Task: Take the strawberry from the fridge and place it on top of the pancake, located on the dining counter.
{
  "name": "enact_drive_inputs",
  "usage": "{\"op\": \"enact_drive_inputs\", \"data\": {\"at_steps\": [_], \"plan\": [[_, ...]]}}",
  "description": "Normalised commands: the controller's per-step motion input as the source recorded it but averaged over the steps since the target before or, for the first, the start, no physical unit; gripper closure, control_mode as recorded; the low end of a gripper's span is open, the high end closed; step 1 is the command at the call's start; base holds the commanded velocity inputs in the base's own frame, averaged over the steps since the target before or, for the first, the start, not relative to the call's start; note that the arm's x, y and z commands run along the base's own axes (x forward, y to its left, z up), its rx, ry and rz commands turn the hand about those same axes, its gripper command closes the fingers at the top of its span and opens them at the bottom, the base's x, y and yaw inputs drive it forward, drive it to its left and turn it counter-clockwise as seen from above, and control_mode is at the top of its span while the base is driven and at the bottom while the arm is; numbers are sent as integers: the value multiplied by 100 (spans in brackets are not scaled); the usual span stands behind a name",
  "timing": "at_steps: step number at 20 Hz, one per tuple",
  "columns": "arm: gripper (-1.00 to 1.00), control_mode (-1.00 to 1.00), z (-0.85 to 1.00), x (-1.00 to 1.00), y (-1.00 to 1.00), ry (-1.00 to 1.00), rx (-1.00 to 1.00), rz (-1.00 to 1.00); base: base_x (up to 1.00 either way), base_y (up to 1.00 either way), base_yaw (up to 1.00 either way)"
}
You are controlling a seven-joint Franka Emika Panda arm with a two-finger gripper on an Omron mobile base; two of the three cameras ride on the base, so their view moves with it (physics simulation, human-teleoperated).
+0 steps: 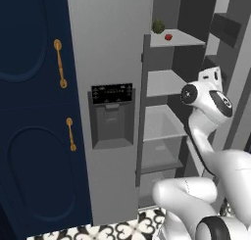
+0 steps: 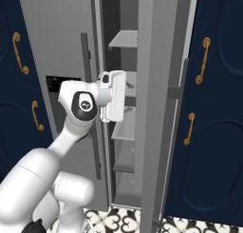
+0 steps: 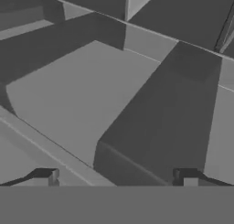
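On my hand feed the gripper (image 3: 119,178) has its jaws spread wide with nothing between them, the two dark fingertips (image 3: 45,176) standing far apart at about 7 and 5 o'clock of the picture, looking onto the pale inner face of the open fridge door and its dark bins. From the right base view I see the hand reaching in through the gap of the opened fridge, level with the middle shelves. In the left base view the strawberry (image 1: 168,37) sits on the top visible shelf, at roughly 1 o'clock from the frame's centre and well above the arm's wrist, with a dark green bumpy ball (image 1: 158,26) just beside it at its 10 o'clock, apart from it. The black dispenser panel (image 1: 112,94) on the closed door carries small pale markings that I cannot read. Navy cabinets (image 1: 34,111) with gold handles (image 1: 60,63) stand at 9 o'clock of the fridge.
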Motion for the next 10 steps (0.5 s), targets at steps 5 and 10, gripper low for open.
{"op": "enact_drive_inputs", "data": {"at_steps": [5, 10], "plan": [[-100, -100, 0, 0, -65, 7, 0, -17, 0, 0, 0], [-100, -100, -7, 0, -52, 10, 0, -14, 0, 0, 0]]}}
